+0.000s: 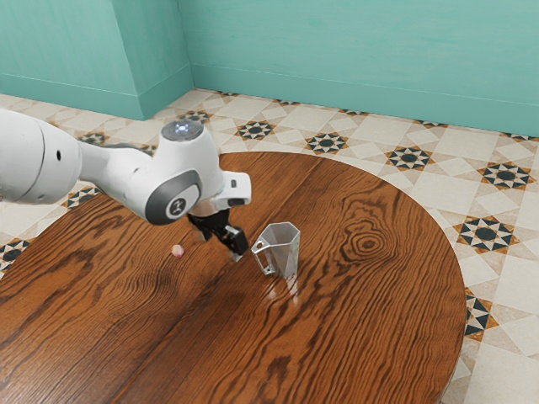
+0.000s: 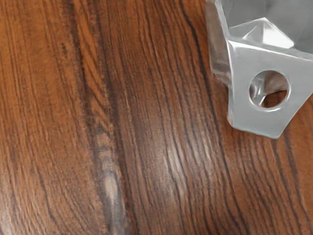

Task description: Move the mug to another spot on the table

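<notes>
Reaching in from the exterior view's left over a round wooden desk (image 1: pixel 337 337): white arm (image 1: pixel 126 172). Lying on the wood below the arm: tiny pink ball (image 1: pixel 176 250). Just right of the ball: black gripper (image 1: pixel 221 242), low over the desk, fingers spread apart and holding nothing. Near the gripper's right, not touching it: grey faceted mug (image 1: pixel 282 246), upright near the desk's middle, flat handle (image 1: pixel 263 252) turned toward the gripper. From the wrist camera: mug (image 2: pixel 254 63) close by the gripper, round hole through its handle (image 2: pixel 244 105), dark-grained desk (image 2: pixel 122 127) under it.
</notes>
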`<state>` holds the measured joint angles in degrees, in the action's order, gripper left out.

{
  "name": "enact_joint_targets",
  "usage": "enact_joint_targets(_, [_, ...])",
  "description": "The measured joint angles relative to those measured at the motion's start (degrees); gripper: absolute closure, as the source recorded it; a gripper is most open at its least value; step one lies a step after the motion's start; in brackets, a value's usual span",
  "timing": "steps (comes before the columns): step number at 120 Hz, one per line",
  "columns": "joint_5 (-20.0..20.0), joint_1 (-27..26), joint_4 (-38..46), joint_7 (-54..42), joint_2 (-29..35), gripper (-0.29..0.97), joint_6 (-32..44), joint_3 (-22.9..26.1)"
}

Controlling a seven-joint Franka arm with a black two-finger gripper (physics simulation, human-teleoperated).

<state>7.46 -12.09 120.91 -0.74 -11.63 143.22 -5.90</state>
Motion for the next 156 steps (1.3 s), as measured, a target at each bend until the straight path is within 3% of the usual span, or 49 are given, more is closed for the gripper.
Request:
enact_joint_targets(47, [-3.5, -1.5, 0.2, -0.3, -3.3, 0.00, 9.3, 0.3])
enact_joint_targets(104, [-3.9, -1.9, 0.4, -2.3, -7.4, 0.01, 18.6, 0.5])
enact_joint_targets(156, [-3.9, -2.4, 0.1, -3.3, -9.5, 0.14, 21.7, 0.8])
